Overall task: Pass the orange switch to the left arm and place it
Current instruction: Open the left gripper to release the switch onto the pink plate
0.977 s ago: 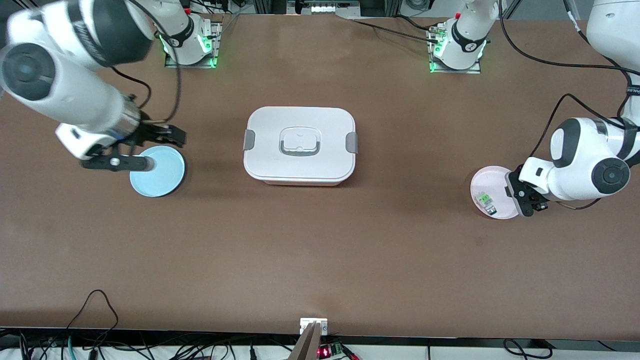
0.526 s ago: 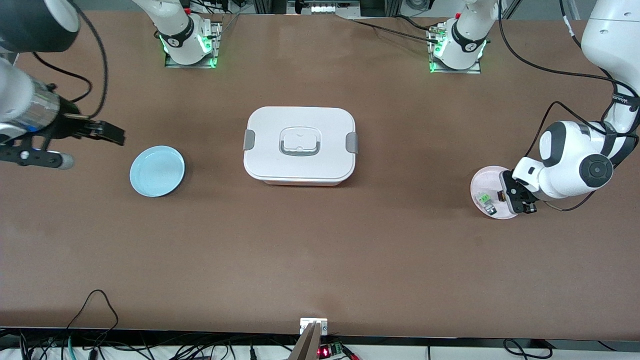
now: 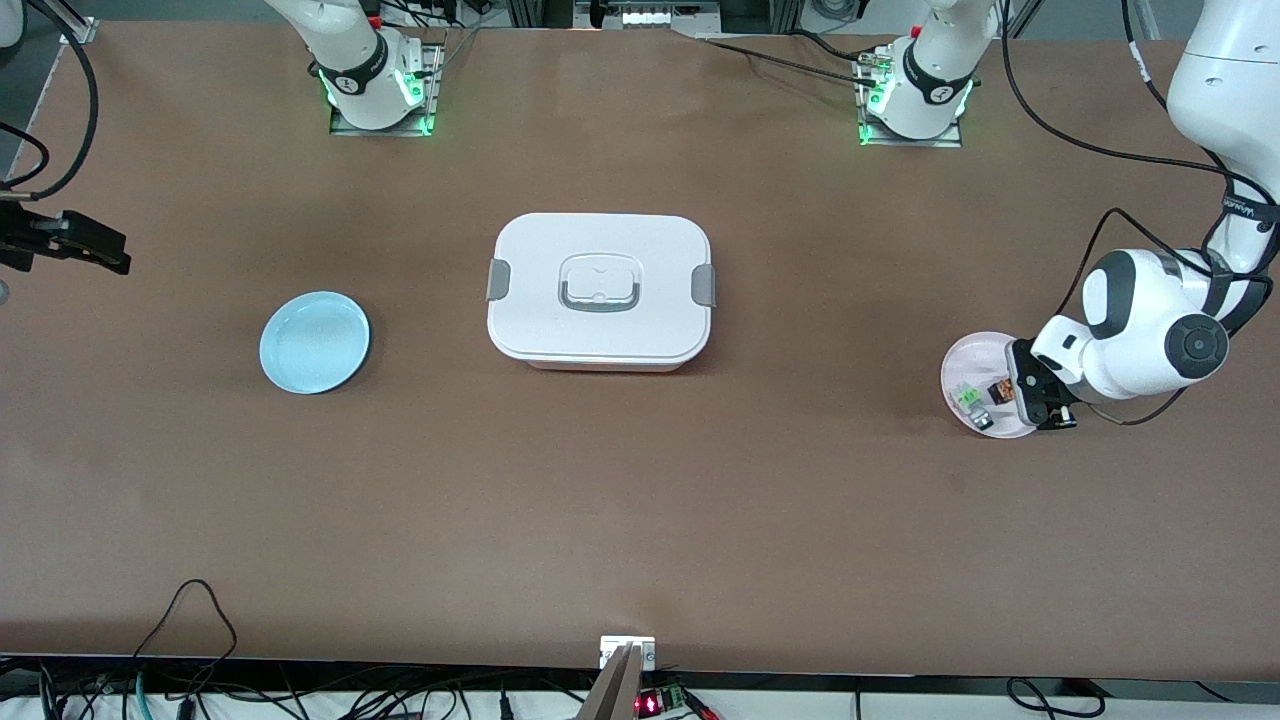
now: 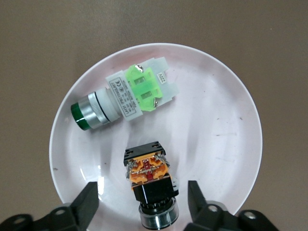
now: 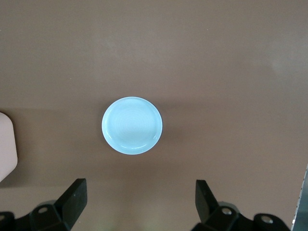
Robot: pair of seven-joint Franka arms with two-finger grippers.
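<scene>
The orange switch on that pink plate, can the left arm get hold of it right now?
Probably yes: the left gripper hangs open right over the orange switch on the pink plate, fingers either side, with the green switch lying apart.

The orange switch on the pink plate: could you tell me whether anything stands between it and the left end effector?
Nothing visible does. The left end effector hangs open over the round pink plate, its fingers either side of the black-bodied orange switch; the green-and-clear component lies apart.
</scene>
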